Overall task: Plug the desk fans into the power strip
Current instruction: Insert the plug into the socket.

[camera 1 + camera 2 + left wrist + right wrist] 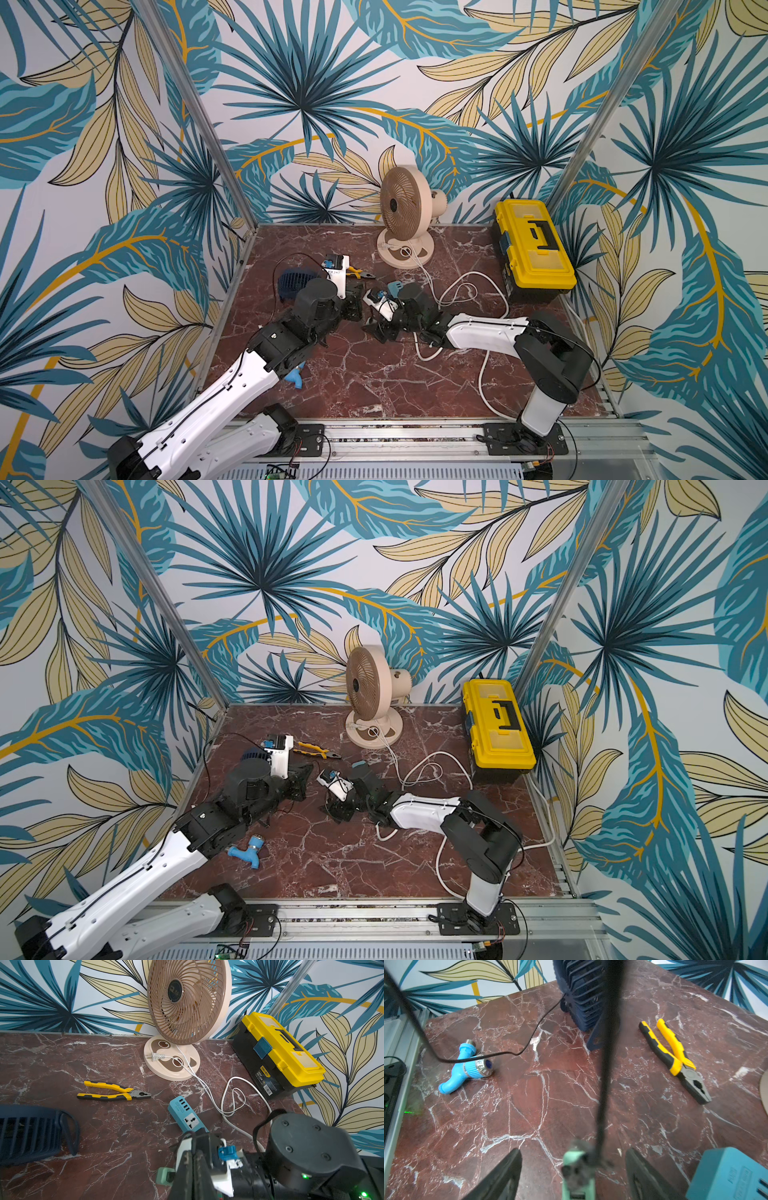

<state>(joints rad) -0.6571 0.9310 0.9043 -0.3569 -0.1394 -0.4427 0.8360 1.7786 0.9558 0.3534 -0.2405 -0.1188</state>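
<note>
The small dark blue desk fan [293,282] lies at the left of the table, and its thin black cord [529,1043] trails over the marble. My left gripper [193,1150] is shut. A mint-green plug [163,1176] on a black cord sticks out beside its fingers, and the exact grip point is hidden. My right gripper [573,1153] is open, and the green plug [574,1159] hangs between its fingers without touching them. The light blue power strip [182,1113] lies flat just beyond both grippers, sockets up, partly covered by my right wrist in both top views.
A beige fan [401,203] stands at the back, its white plug [154,1056] resting on its base and its white cord looping rightwards. A yellow toolbox [532,245] fills the back right corner. Yellow pliers [116,1093] and a blue tap [467,1066] lie on the marble.
</note>
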